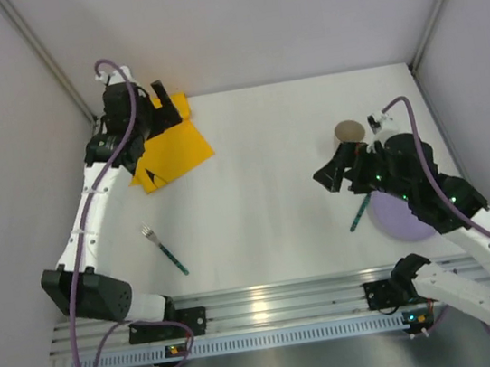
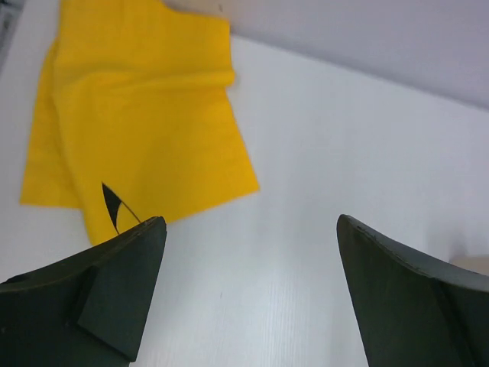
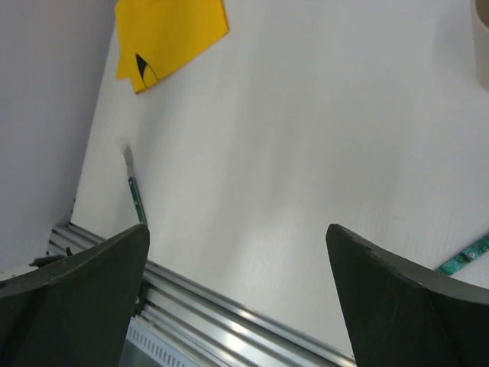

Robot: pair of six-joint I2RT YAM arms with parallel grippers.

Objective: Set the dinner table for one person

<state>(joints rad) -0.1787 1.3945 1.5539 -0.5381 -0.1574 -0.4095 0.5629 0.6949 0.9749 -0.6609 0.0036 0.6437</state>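
Left gripper (image 2: 250, 222): jaws wide, nothing held, hovers by yellow cloth mat (image 1: 172, 148) far left, likely lining up grab. Right gripper (image 3: 237, 229): equally wide, empty, near cup (image 1: 348, 131) and purple plate (image 1: 405, 220). Fork (image 1: 163, 248) loose near left. Dinner table (image 1: 264, 190): matte white, spans scene, aluminium rail (image 1: 271, 303) along near edge; pale grey walls around.

Yellow cloth mat (image 1: 174, 148), green-handled fork (image 1: 165, 249), brown cup (image 1: 348, 131), lilac plate (image 1: 400, 216), second green-handled utensil (image 1: 359, 213)
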